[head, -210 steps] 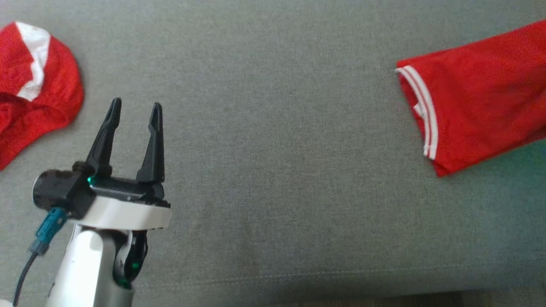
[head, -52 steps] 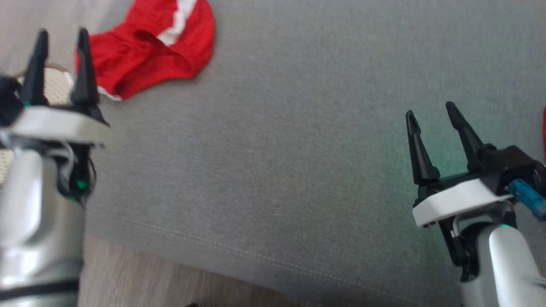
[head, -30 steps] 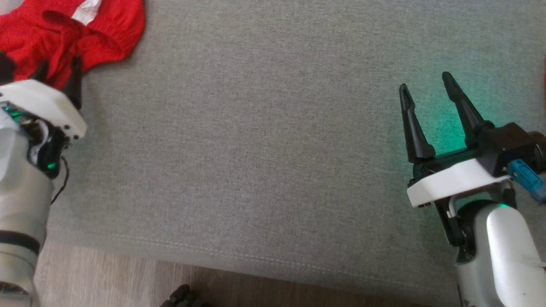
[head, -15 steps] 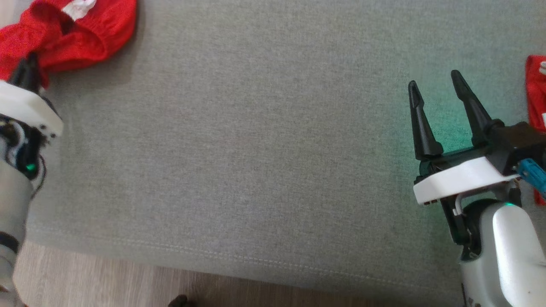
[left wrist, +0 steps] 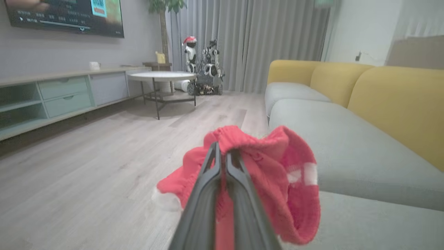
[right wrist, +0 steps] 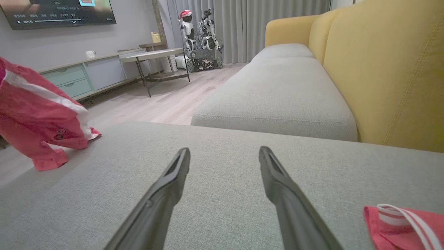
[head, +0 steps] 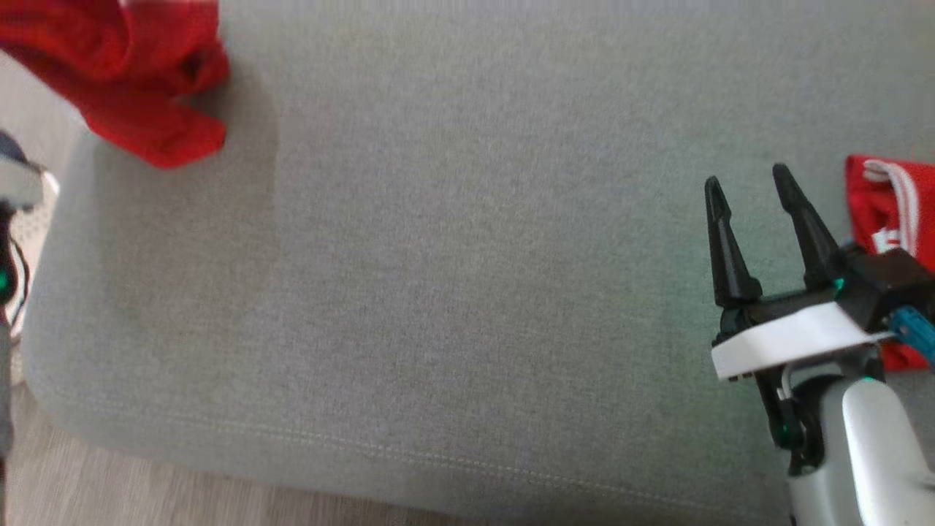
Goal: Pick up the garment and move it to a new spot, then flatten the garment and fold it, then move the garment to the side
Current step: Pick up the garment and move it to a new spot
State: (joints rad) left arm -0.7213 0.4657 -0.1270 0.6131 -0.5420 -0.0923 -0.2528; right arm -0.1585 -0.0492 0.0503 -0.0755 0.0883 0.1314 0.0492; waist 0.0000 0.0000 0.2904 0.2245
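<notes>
The garment (left wrist: 277, 163) is a crumpled red piece with white stripes. My left gripper (left wrist: 223, 151) is shut on its bunched edge, and the cloth hangs around the fingers above the sofa's end. In the head view the garment (head: 139, 80) hangs at the top left, lifted over the cushion corner, with my left wrist's white housing (head: 18, 183) at the left edge. In the right wrist view the garment (right wrist: 38, 114) dangles at the left. My right gripper (head: 746, 177) is open and holds nothing, low over the grey cushion (head: 467, 256); its fingers (right wrist: 166, 187) stand wide apart.
A second red garment (head: 887, 212) with white trim lies folded on the cushion just right of my right gripper. The yellow backrest (right wrist: 388, 69) runs along the right side. Beyond the cushion's edge are wooden floor (left wrist: 86, 163), a round table (left wrist: 161, 76) and a low cabinet (left wrist: 52, 93).
My left gripper has shut on the red garment and raised it off the cushion's left end. The head view has shifted, leaving the folded garment at the right edge. The right gripper stays open.
</notes>
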